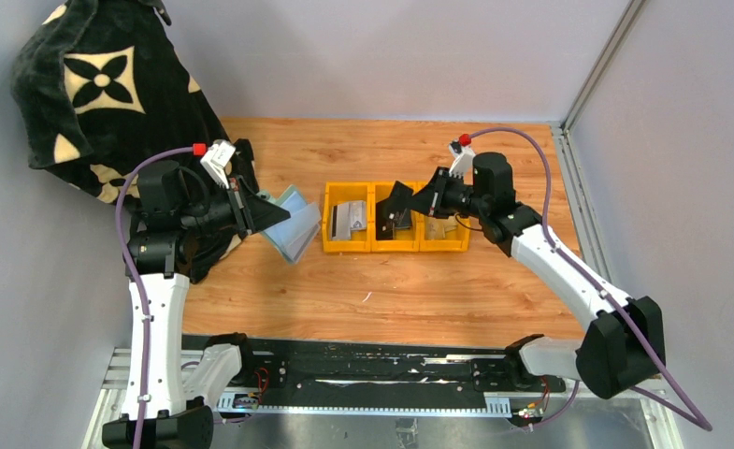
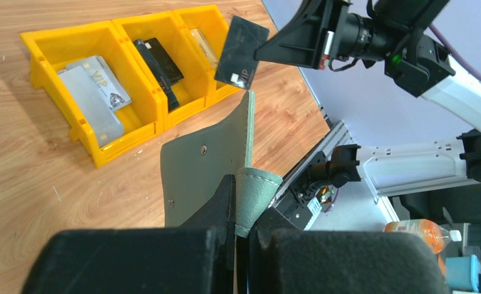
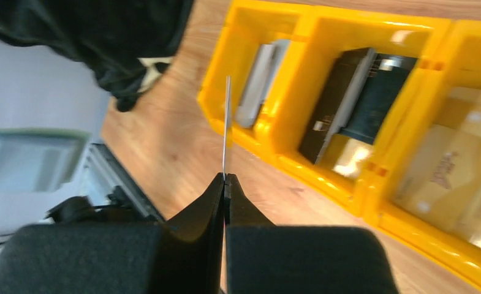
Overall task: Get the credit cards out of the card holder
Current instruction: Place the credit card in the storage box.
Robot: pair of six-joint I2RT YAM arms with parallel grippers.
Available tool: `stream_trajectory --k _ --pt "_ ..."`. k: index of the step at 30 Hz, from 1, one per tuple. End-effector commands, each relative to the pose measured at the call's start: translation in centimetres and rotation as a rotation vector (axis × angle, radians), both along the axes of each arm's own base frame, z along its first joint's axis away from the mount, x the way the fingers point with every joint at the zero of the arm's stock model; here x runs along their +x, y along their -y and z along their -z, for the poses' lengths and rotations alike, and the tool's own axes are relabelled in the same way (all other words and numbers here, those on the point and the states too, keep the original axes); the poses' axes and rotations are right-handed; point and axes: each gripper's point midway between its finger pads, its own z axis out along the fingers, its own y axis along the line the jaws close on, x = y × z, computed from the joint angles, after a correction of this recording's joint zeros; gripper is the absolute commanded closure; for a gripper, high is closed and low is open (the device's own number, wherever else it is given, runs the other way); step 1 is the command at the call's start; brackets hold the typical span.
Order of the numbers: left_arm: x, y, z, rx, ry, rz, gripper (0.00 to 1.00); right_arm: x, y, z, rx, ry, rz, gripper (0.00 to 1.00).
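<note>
**Extraction under way, drop-off next**

The right gripper [image 3: 224, 184] is pinched tight on a thin dark rectangular card [image 2: 241, 52], held edge-up over the three-compartment yellow plastic bin [image 2: 97, 156]. The left gripper [image 2: 241, 205] is clamped on the sage-green bifold card holder [image 2: 198, 162], lifted just left of the bin. The next move is probably to lower and release the card beside the black cards in the middle compartment. Grey cards lie in the left one, and the bin walls could catch the card.

A sage-green holder [image 2: 198, 165], a black card [image 2: 241, 52], grey cards [image 2: 90, 92], yellow bins [image 2: 121, 144], more black cards [image 2: 158, 67], a light-brown wood-grained table [image 1: 391, 290] and a black cloth [image 1: 157, 94] patterned with cream flowers and diamonds are seen.
</note>
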Motion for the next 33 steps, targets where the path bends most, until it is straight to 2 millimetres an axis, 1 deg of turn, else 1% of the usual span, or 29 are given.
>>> stream_trajectory --k 1,6,7,10,16,21,27,33 --pt "-0.4 0.3 -0.9 -0.014 0.028 0.039 1.0 2.2 2.7 4.9 -0.27 -0.047 0.032 1.0" --pt "-0.5 0.3 -1.2 -0.017 0.025 0.027 1.0 4.5 2.2 8.1 -0.361 -0.116 0.009 1.0" --pt "-0.4 0.3 -1.2 -0.018 0.021 0.024 1.0 4.9 2.1 8.2 -0.368 -0.119 0.008 1.0" --pt "-0.4 0.4 -0.8 -0.021 0.002 0.024 1.0 6.2 1.7 9.8 -0.402 -0.145 0.002 1.0" --pt "-0.8 0.6 -0.4 -0.016 -0.003 0.034 1.0 7.5 -0.2 11.3 -0.42 -0.171 -0.033 1.0" --pt "-1.2 0.6 0.1 0.0 -0.002 0.051 1.0 8.4 -1.3 12.4 -0.438 -0.185 -0.043 1.0" --pt "-1.3 0.6 0.4 0.011 -0.001 0.064 1.0 8.8 -1.6 13.5 -0.462 -0.203 -0.045 1.0" --pt "-1.3 0.7 0.5 0.012 0.002 0.074 1.0 9.0 -1.5 13.8 -0.469 -0.209 -0.039 1.0"
